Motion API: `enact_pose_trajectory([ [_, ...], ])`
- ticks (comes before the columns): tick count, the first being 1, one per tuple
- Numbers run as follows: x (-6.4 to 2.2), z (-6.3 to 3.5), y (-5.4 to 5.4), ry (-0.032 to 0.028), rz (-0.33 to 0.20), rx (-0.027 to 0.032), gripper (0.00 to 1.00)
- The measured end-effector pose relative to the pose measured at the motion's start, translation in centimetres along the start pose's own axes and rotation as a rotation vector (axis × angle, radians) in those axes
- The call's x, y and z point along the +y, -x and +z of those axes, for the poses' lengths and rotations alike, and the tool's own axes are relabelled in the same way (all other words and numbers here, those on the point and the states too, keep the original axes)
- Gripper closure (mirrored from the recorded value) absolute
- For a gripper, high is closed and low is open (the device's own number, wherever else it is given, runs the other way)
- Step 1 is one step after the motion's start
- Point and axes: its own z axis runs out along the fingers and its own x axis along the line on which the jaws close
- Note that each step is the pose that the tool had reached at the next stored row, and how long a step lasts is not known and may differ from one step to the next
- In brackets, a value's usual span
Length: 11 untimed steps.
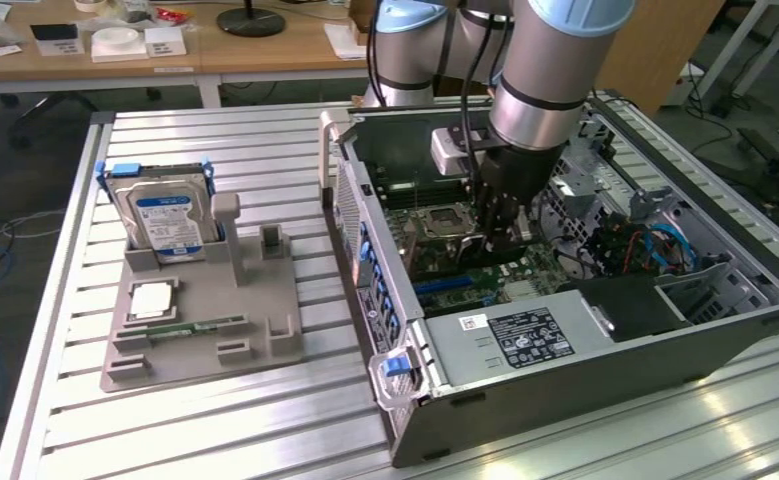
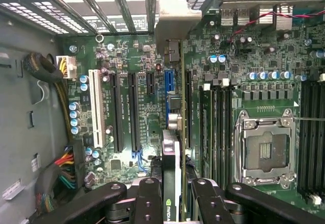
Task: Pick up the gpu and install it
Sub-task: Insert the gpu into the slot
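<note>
Bench (image 1: 229, 150): slotted alu top, is carrying the PC case and a grey holder.
PC case (image 1: 603, 370): is lying on its side w/ the side panel off, at the exterior view's right.
Arm (image 1: 556, 80): is reaching down into the case, over the mobo.
Holder (image 1: 202, 350): is sitting at the exterior view's left, well apart from the arm.
Mobo (image 2: 127, 56): is lying flat in the case, slots and CPU socket (image 2: 266, 148) facing up.
Hard drive (image 1: 162, 220): is standing upright in the holder's rear slot.
Jaws: are gripping the gpu, fingers (image 2: 147, 203) pressing on both faces.
Gpu (image 2: 171, 168): is standing on edge inside the case, over the mobo's slot area beside the blue slot; can't tell if seated.
Memory stick (image 1: 196, 327): is standing on its long edge in the holder.
</note>
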Motion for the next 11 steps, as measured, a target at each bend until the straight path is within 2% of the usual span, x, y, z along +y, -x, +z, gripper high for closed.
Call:
enact_pose_trajectory([
  [11, 0.08, 0.54, -0.03, 0.0000, 0.000, 0.0002, 0.73],
])
